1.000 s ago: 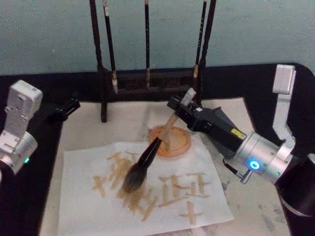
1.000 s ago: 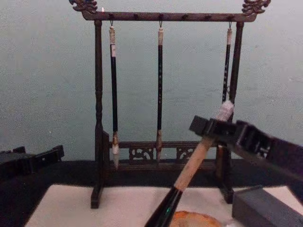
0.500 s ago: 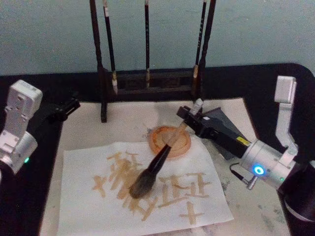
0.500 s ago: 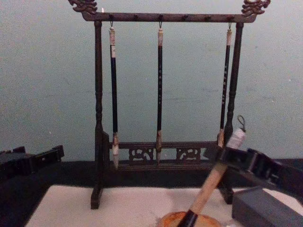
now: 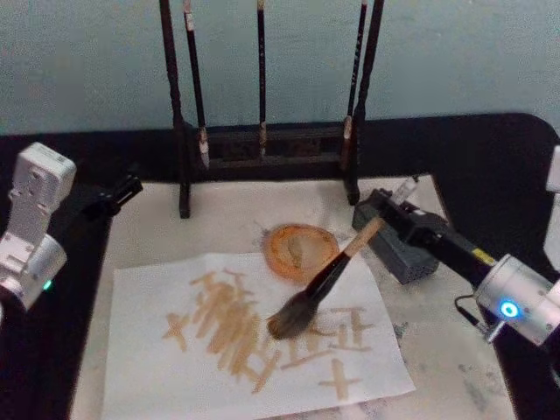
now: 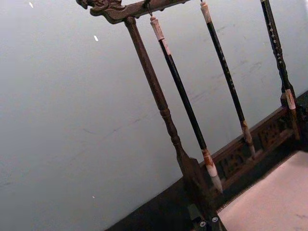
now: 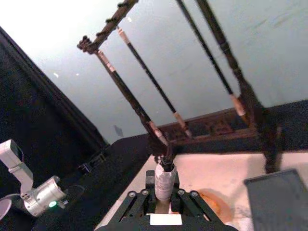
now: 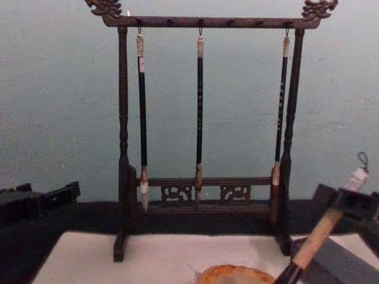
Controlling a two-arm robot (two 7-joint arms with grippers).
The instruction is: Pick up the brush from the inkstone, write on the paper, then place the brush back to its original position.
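The right arm reaches in from the right side of the worktop. Its right claw (image 5: pixel 378 220) pinches the upper end of the large tan-handled, black-ferruled calligraphy brush (image 5: pixel 322 282). The brush slants down past the small round orange-brown inkstone (image 5: pixel 293 249), with its bristles over the brown-marked white-cream paper sheet (image 5: pixel 166 372); contact cannot be told. The right wrist view shows the handle's pale tip clamped between the black fingers (image 7: pixel 185 199). The chest view shows the handle's tilt. The left claw (image 5: pixel 121 189) sits parked at the left edge of the worktop.

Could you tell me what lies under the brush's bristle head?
The paper, with brown strokes, lies beneath the brush held by the right gripper; the bristles hide the patch directly below.
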